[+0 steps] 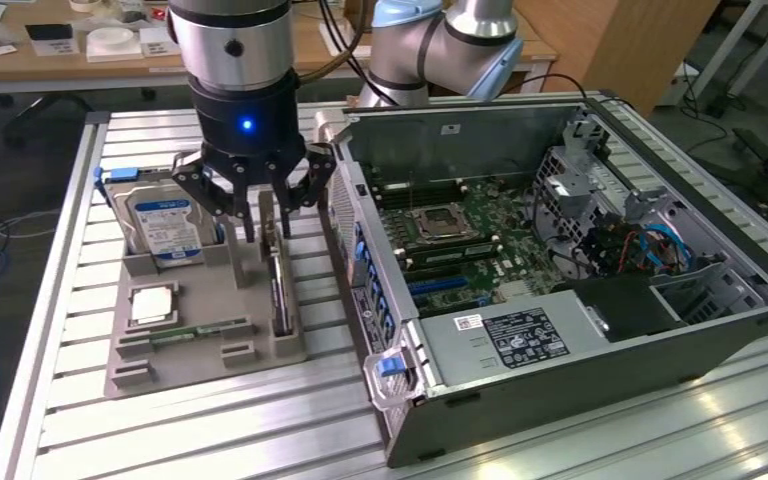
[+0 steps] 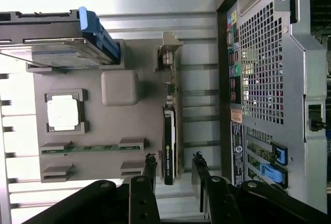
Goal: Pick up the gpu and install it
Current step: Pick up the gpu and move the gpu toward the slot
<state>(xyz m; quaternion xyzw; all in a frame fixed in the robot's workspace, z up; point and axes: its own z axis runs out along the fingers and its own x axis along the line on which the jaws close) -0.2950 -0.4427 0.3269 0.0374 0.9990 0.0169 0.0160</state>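
Over the grey tray (image 1: 197, 365) on the bench (image 1: 157, 440), the tool (image 1: 257, 232) is hanging low with its fingers (image 2: 150, 164) standing apart, one on each side of the gpu (image 2: 169, 131). As far as the wrist view is showing, neither finger is pressing on the card. The gpu is standing on its long edge in a slot of the tray, on the side nearest the open computer case (image 1: 558, 250), with its silver bracket at the same end as the hard drive (image 1: 164, 225). By my judgement the task is sitting at its very start: the tool is lining up around the card, but no grip is being made, and both the lifting and the seating in the case are remaining to be done.
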